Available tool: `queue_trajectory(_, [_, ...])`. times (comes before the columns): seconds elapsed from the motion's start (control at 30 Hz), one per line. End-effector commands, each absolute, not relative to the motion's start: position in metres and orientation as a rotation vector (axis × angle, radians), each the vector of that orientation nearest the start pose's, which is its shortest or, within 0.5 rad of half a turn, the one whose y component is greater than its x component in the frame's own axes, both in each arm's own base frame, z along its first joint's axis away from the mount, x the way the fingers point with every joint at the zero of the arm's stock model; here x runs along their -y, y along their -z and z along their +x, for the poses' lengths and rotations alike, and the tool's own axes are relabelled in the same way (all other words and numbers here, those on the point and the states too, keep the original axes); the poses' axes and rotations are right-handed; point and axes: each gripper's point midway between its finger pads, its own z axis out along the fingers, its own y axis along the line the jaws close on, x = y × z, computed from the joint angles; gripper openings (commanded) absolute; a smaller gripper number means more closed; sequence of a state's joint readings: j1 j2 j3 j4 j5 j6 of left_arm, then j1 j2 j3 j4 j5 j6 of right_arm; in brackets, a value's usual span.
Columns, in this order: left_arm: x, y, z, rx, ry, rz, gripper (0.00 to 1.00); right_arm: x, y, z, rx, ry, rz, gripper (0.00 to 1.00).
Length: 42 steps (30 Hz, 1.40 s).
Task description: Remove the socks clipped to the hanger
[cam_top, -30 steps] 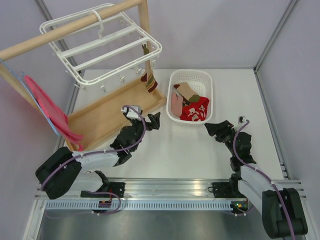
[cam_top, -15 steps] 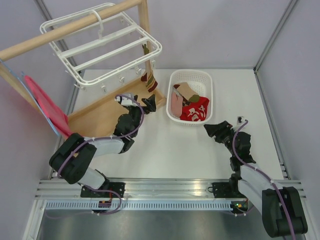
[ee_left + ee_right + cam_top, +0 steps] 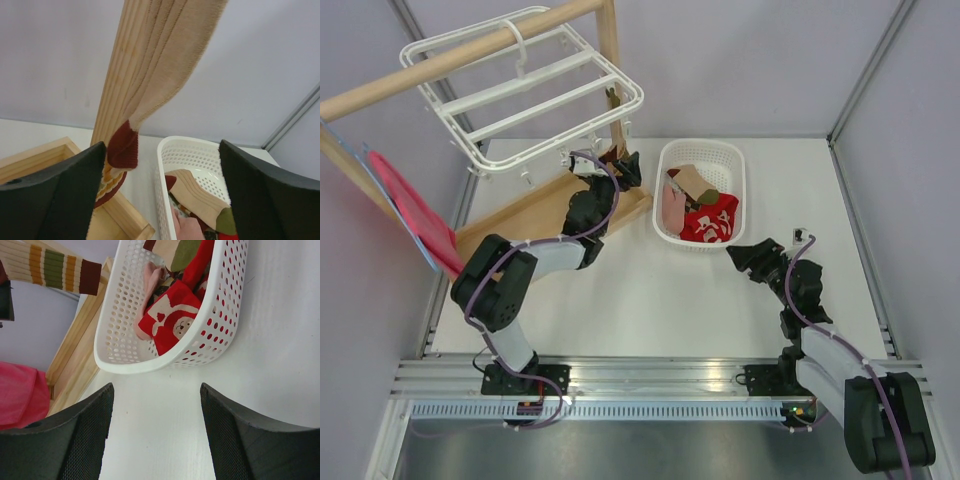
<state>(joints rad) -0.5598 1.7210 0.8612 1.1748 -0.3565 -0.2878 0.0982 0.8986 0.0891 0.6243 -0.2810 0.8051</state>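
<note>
One sock is visible on the large white plastic rectangular drying hanger, which hangs from the wooden rack in the upper left of the overhead view. This tan ribbed sock with a dark red heel dangles from the frame's right corner, close in front of the rack's upright wooden post. Its top runs out of the left wrist view, so the clip holding it cannot be seen there.

The left gripper is stretched up to this sock at upper centre of the overhead view. Its jaws stand wide apart with the sock's lower part hanging in the gap, not pinched. That wide stance probably leaves room to take in the fabric without snagging the post. Whether the red heel touches the left finger is unclear.

The white perforated plastic basket sits right of centre on the white table, just beside the rack's base. It holds several loose socks, among them a red one with a white Santa mark, which suggests it is the drop-off place.

The right gripper hangs low at lower right, jaws apart and empty, facing the basket and well clear of the left arm's reach.
</note>
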Motion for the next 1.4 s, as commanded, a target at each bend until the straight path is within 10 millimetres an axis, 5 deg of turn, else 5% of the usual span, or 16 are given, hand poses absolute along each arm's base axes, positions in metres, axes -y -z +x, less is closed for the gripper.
queue_trajectory(0.0, [0.225, -0.272, 0.472, -1.267, 0.535, -0.178, 0.88, -0.108, -0.137, 0.293, -1.734, -0.900, 0.366, 0.74])
queue_trajectory(0.07, [0.221, -0.267, 0.476, -1.274, 0.522, -0.184, 0.88, -0.108, -0.139, 0.293, -1.733, -0.896, 0.360, 0.74])
queue_trajectory(0.1, [0.216, -0.266, 0.479, -1.272, 0.513, -0.210, 0.68, -0.109, -0.139, 0.293, -1.734, -0.898, 0.358, 0.74])
queue_trajectory(0.43, [0.212, -0.260, 0.490, -1.260, 0.512, -0.210, 0.54, -0.107, -0.137, 0.295, -1.742, -0.879, 0.355, 0.74])
queue_trajectory(0.67, [0.218, -0.263, 0.491, -1.265, 0.509, -0.160, 0.12, -0.107, -0.134, 0.297, -1.753, -0.869, 0.351, 0.74])
queue_trajectory(0.77, [0.218, -0.261, 0.487, -1.266, 0.504, -0.146, 0.04, -0.106, -0.132, 0.297, -1.755, -0.857, 0.351, 0.73])
queue_trajectory(1.03, [0.219, -0.254, 0.461, -1.273, 0.574, -0.108, 0.02, -0.104, -0.135, 0.296, -1.753, -0.840, 0.340, 0.73])
queue_trajectory(1.33, [0.207, -0.247, 0.391, -1.276, 0.559, -0.037, 0.02, -0.094, -0.125, 0.295, -1.790, -0.748, 0.329, 0.73])
queue_trajectory(1.37, [0.203, -0.235, 0.382, -1.303, 0.544, -0.031, 0.02, -0.094, -0.124, 0.295, -1.793, -0.742, 0.329, 0.73])
